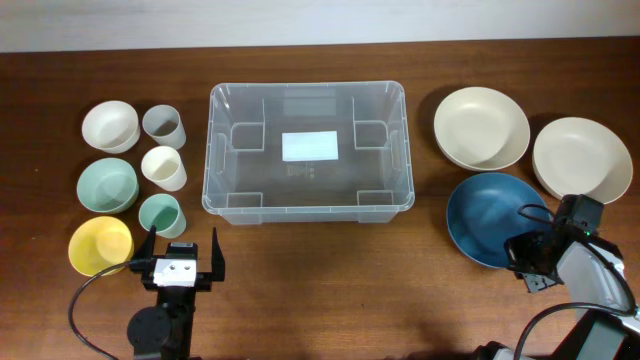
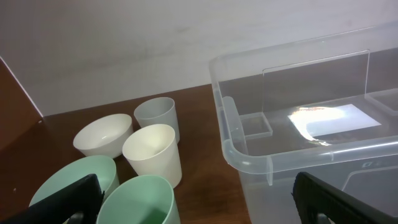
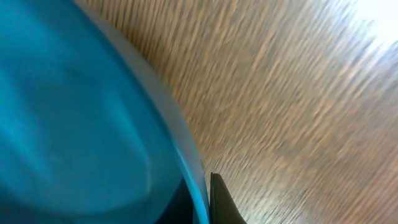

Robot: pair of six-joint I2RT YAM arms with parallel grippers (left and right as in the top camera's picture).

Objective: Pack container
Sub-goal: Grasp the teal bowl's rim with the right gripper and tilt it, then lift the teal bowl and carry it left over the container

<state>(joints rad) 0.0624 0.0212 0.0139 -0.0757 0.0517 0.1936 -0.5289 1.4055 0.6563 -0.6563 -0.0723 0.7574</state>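
The container (image 1: 305, 210) is a big clear plastic bin standing empty at the table's middle, with a white label on its bottom; its near corner (image 2: 249, 158) fills the right of the left wrist view. A dark blue bowl (image 1: 490, 215) sits to its right. My right gripper (image 1: 527, 262) is shut on that bowl's near right rim. In the right wrist view the blue bowl (image 3: 74, 124) fills the left, and my right gripper (image 3: 205, 186) has one dark finger (image 3: 221, 202) outside the rim and one inside. My left gripper (image 1: 183, 243) stands open in front of the cups, holding nothing, and the left gripper (image 2: 199, 205) shows both fingers wide apart.
Left of the bin stand a white bowl (image 1: 109, 126), a grey cup (image 1: 161, 123), a cream cup (image 1: 163, 167), a green bowl (image 1: 107, 185), a green cup (image 1: 160, 214) and a yellow bowl (image 1: 100, 245). Two cream bowls (image 1: 481, 127) (image 1: 582, 158) sit at the back right.
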